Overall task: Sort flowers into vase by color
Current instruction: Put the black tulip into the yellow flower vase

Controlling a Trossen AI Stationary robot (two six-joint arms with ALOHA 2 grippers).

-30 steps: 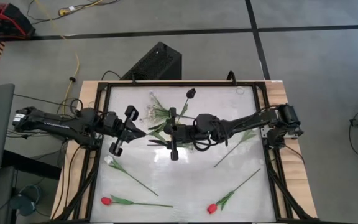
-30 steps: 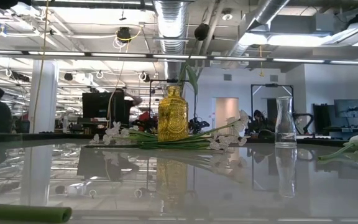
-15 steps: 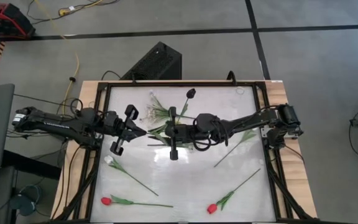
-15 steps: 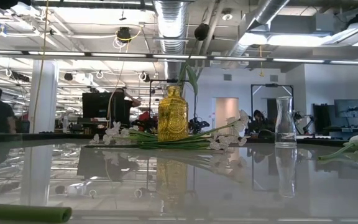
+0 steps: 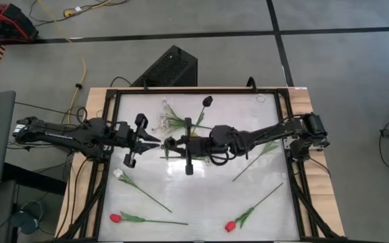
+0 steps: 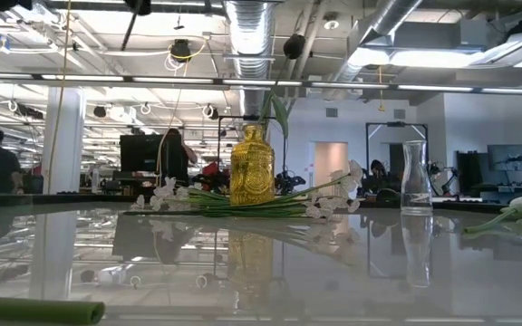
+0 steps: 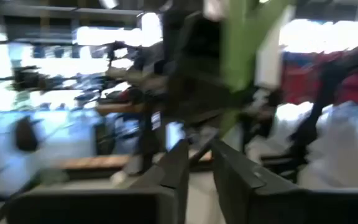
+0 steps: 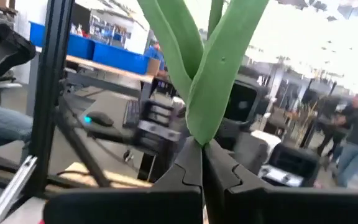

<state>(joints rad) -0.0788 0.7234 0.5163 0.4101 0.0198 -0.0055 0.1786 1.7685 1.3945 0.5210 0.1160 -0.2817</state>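
Note:
My right gripper (image 5: pixel 169 143) is shut on a flower's green leaves (image 8: pixel 210 81) above the table's middle; its dark bloom is in view from above. My left gripper (image 5: pixel 157 140) is just to the left of it, fingertips toward it, with only a narrow gap (image 7: pixel 201 155) between its fingers. The green leaf (image 7: pixel 247 37) shows blurred beyond the fingers. A yellow vase (image 6: pixel 252 167) holds a dark bloom (image 5: pixel 207 101) on its stem. Sprays of tiny white blossoms (image 5: pixel 167 121) lie beside it. A clear glass vase (image 6: pixel 412 177) stands at the far right. My right gripper pinches the flower where its green leaves meet (image 8: pixel 197 140), between its two fingertips. The leaves stand out beyond the fingers, clear of the table. My left gripper: the blur hides whether it touches the flower.
A white bud (image 5: pixel 120 174) and a red bud (image 5: pixel 115 218) lie near the front left, and another red bud (image 5: pixel 230 226) lies at the front middle. A long green stem (image 5: pixel 255 162) lies on the right. A black frame edges the table (image 5: pixel 201 196).
My left gripper has gone a little toward the right gripper and the far edge. The flower in my right gripper has turned, and its leaves show less in the high view.

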